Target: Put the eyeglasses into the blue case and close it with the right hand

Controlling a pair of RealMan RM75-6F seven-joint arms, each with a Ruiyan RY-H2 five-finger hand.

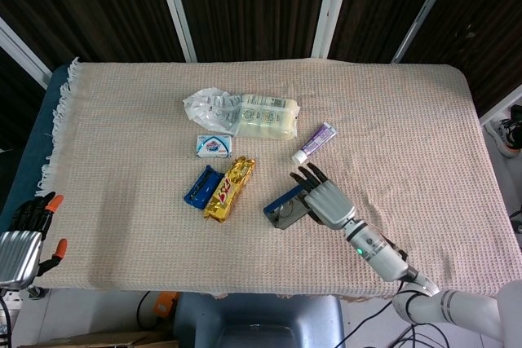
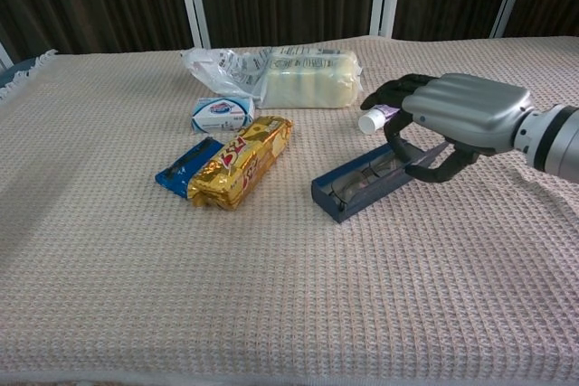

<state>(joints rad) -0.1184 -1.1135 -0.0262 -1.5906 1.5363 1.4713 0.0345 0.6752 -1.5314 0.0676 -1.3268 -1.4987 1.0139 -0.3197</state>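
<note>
The blue case [image 1: 281, 204] [image 2: 348, 192] lies on the beige cloth right of centre, half shut. The eyeglasses [image 2: 360, 183] lie inside it, partly hidden under the grey lid [image 2: 438, 152]. My right hand [image 1: 325, 196] [image 2: 455, 115] arches over the case's right half, fingers above the tilted lid and thumb hooked beneath it. My left hand [image 1: 22, 236] hangs off the table's near left corner, holding nothing, fingers straight.
A white-capped toothpaste tube [image 1: 315, 143] [image 2: 389, 110] lies just beyond the right hand's fingertips. Left of the case are a gold snack pack [image 1: 229, 187] [image 2: 242, 160] and a blue wrapper [image 1: 201, 185]. Further back sit a small soap box [image 1: 214, 146] and a plastic-wrapped pack [image 1: 254, 114].
</note>
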